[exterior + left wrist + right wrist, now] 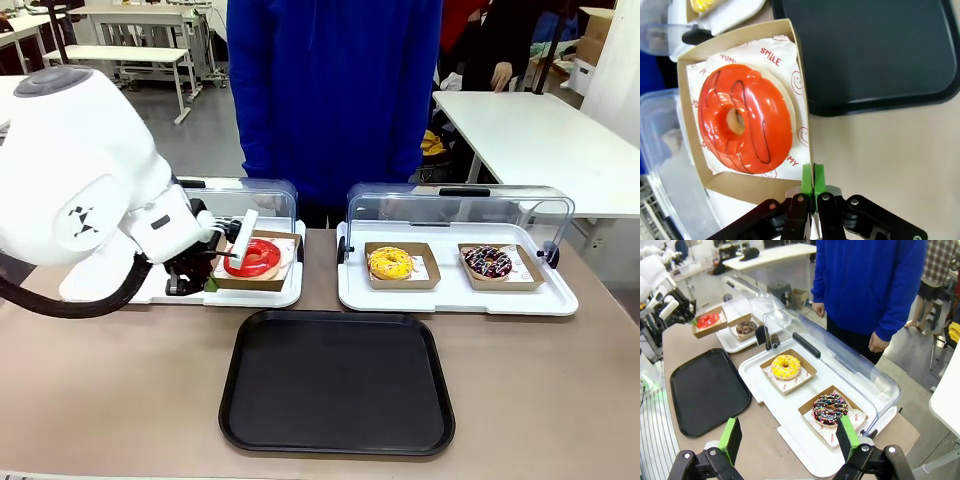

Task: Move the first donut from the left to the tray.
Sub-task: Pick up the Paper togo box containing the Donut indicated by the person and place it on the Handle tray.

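red glaze, glossy and wet-looking, covers the first donut from the left [744,119], with thin dark lines drizzled across it and a pale dough edge showing on one side. it sits on white paper printed with red "smile" and little faces, inside a shallow brown cardboard box [740,185]. in the left wrist view the left gripper [813,181] has its green fingers pressed together on the thin wall of that box at about 4 o'clock of the donut, pinching the cardboard and not touching the glaze.

in the front view the box is tilted up, raised at its side nearest the left arm, above a white display tray [270,296] with a clear lid at about 10 o'clock of the black tray [338,385]. the black tray lies flat on the beige bench [540,380], square with rounded corners and a low rim, its surface bare.

at about 1 o'clock of the black tray a second white display tray [455,296] holds a yellow-glazed donut [390,262] and a chocolate donut with sprinkles [488,262], each in its own brown box, with the clear lid standing up behind them. a person in a blue top [335,95] stands at the far edge.

the right gripper [790,440] has its fingers spread wide, holding nothing, over the near edge of the bench.
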`<state>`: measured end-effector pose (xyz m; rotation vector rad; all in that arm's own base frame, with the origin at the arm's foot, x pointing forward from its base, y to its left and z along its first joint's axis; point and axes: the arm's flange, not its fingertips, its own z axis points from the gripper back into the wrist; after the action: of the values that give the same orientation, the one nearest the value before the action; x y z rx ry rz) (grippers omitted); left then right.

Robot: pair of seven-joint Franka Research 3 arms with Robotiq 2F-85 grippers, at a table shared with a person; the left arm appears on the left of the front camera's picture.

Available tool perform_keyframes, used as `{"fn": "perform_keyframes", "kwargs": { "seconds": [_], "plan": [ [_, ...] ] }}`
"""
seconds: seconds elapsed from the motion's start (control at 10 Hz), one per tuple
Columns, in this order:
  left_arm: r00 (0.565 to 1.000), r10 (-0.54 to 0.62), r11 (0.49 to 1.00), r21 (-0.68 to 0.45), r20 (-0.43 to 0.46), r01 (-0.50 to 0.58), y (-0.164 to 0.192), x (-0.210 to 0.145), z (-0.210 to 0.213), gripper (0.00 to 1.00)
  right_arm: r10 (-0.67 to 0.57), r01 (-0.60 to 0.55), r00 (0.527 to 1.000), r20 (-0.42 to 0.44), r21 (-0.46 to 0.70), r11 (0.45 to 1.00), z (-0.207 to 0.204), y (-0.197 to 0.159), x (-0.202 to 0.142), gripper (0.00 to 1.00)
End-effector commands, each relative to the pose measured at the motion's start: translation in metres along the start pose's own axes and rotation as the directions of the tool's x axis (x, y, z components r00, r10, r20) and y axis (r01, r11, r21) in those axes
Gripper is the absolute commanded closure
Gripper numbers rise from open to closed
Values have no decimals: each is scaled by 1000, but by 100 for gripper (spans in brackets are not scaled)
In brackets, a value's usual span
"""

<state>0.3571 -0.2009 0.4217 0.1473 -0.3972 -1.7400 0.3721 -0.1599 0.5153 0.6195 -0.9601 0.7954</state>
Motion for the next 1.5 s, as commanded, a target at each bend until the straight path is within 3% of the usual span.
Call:
{"fn": "perform_keyframes", "kwargs": {
  "seconds": [0.0, 0.4, 0.5, 0.6, 0.8, 1.0, 1.4],
  "plan": [
    [1000, 7, 1000, -2, 6, -7, 4, -13, 0, 98, 25, -25, 999, 34, 0, 1000, -1, -3, 2, 0],
    [1000, 18, 1000, -6, 7, -18, 2, -8, -1, 98, 25, -25, 999, 34, 0, 1000, -1, -3, 2, 0],
    [999, -34, 999, 26, 38, 33, -19, 30, -1, 98, 25, -25, 999, 34, 0, 1000, -1, -3, 2, 0],
    [1000, -20, 999, 37, 21, 19, -38, 62, 0, 98, 25, -25, 999, 34, 0, 1000, -1, -3, 2, 0],
    [999, -2, 1000, 18, 39, 2, -64, 99, -14, 98, 25, -25, 999, 34, 0, 1000, -1, -3, 2, 0],
    [997, 28, 1000, 11, 65, -29, -94, 125, -31, 98, 25, -25, 999, 34, 0, 1000, -1, -3, 2, 0],
    [997, 70, 997, 12, -13, -70, -128, 146, -56, 98, 25, -25, 999, 34, 0, 1000, -1, -3, 2, 0]
  ]
}}
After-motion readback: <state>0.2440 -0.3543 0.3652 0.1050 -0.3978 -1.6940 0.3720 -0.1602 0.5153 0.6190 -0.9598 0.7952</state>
